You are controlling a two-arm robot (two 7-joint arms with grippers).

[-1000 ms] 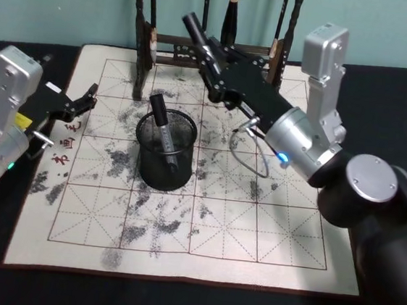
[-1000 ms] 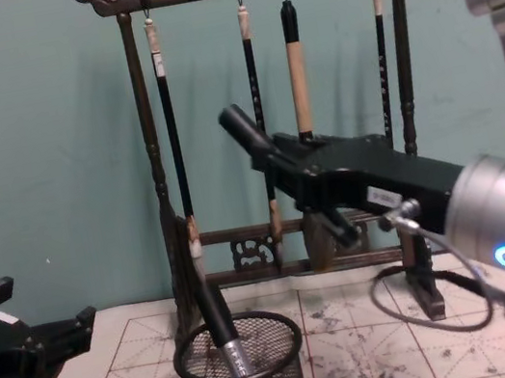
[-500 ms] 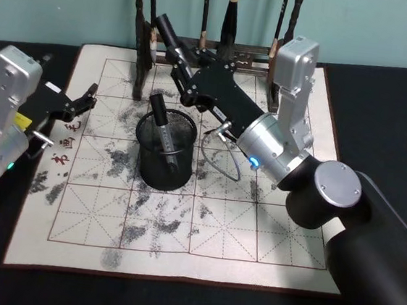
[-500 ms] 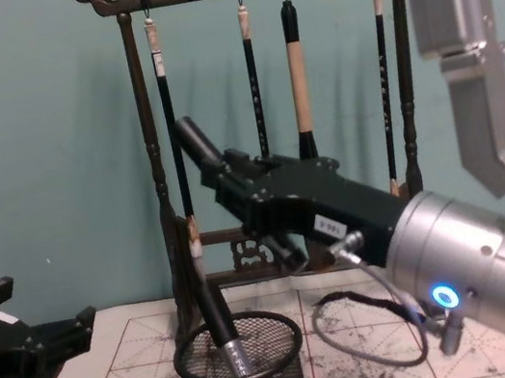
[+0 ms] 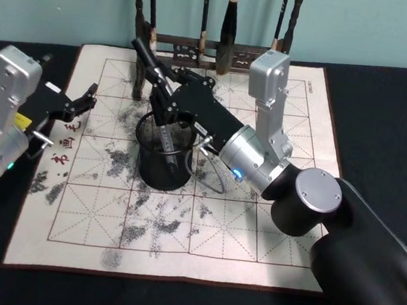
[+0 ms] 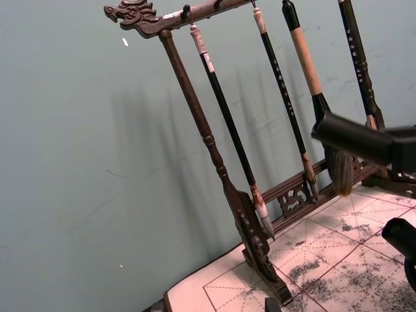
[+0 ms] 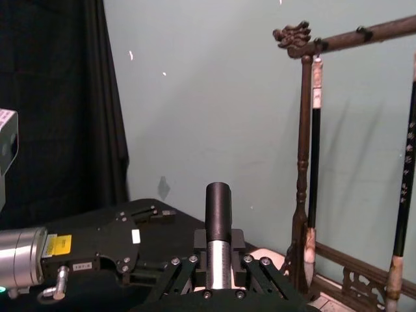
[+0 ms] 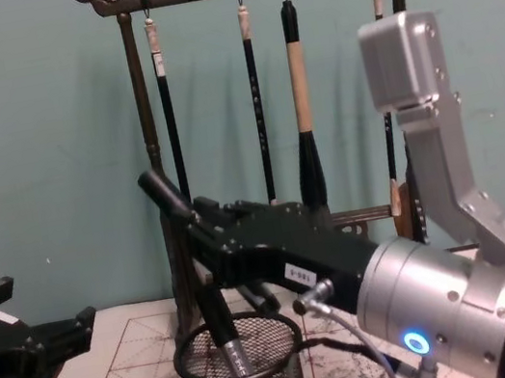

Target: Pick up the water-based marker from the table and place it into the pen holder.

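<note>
Right fingers (image 7: 238,242): closed from both sides on the silver barrel of the water-based marker (image 7: 218,214), with its black cap standing clear above them.
Water-based marker: off the table and held in the air. It is tilted, with its cap end raised toward the robot's left and the brush rack (image 5: 200,46). Its lower end is hidden behind the fingers (whether it has entered the cup cannot be told).
Right gripper (image 5: 158,88): reaching in from the right, it sits just above the back-left rim of the pen holder (image 5: 154,173). In the chest view it is directly over the mesh cup.
Pen holder: a black wire-mesh cup standing upright on the mat (image 5: 253,238), in the mat's left-centre squares.
Second marker (image 5: 169,147): already in the pen holder, leaning against its wall, with its dark upper end poking above the rim just under the right gripper.
Right arm: a silver wrist with a blue light and a looped cable lies low across the mat, with the elbow raised behind it.
Left gripper (image 5: 85,101): at the mat's left edge, well apart from the pen holder. Its two fingers are spread with nothing between them (an idle arm, by its looks).
Table (image 5: 383,106): a black top under the ink-stained, red-gridded mat.
Brush rack: dark carved wood at the mat's far edge against the teal wall, with several brushes hanging from its top bar.
</note>
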